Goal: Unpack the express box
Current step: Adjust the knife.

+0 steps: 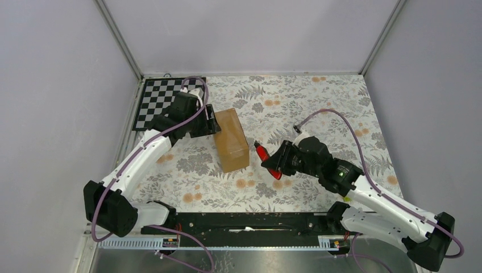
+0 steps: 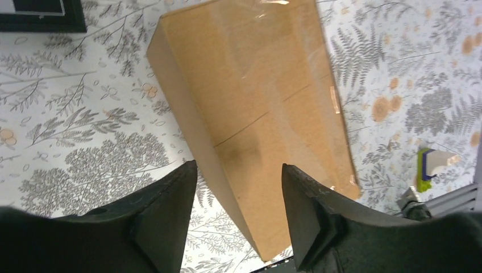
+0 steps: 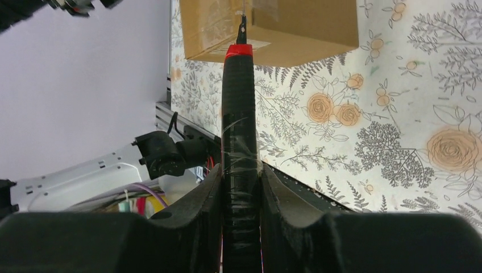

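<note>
Jaws of our right gripper (image 3: 241, 173) press together on the black handle of the cutter (image 3: 239, 102), gripping it well below its red collar. The short blade points at the box (image 3: 295, 28). From our right wrist the tip appears to overlap the box's lower edge, but we cannot tell if it touches. From the top view a small gap seems to lie between them.

Our left gripper (image 2: 239, 170) stands spread wide above the box's far end. One long top edge runs between the fingers (image 2: 165, 222). We cannot tell whether either finger touches the cardboard.

The box lies flat on the flowered cloth (image 1: 318, 108) near the table's middle, between our two arms and turned a little askew. Its flaps are shut, and clear glossy tape covers the top seam. Whatever is inside is hidden.

A checkerboard (image 1: 156, 102) lies at the far left corner, partly covered by our left arm. The rail (image 1: 244, 222) runs along the near edge. A small green-and-white thing (image 2: 429, 165) beside it is too small to name.
</note>
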You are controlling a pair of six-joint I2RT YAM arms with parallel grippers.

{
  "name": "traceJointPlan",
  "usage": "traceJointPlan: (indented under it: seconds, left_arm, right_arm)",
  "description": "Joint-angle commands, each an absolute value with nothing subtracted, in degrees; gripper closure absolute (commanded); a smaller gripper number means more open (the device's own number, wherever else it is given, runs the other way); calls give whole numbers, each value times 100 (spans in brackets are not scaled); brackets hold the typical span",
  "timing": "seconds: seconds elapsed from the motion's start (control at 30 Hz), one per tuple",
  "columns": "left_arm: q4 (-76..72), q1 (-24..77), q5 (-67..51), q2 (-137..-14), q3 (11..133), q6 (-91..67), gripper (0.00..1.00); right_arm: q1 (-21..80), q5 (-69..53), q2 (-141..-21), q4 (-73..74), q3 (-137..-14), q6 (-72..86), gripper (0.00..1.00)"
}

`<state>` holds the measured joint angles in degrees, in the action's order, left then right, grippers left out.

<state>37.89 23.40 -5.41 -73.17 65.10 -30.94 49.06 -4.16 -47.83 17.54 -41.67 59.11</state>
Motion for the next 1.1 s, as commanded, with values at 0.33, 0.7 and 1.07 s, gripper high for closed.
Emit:
traceJointPlan:
  seconds: [0.33, 0.7, 1.07]
  left_arm:
    - [3087, 2406, -4667, -6434, 7496, -1472, 26]
    - [3121, 4032, -6145, -6444, 7209, -955, 29]
    - [3454, 4515, -6349, -6585, 7035, -756, 38]
  right_arm:
    - [4886, -3715, -5310, 1695, -5622, 3592, 100]
    - [5096, -4646, -5100, 1474, -5466, 3535, 100]
    - [5329, -4457, -5187, 1911, -5624, 3195, 100]
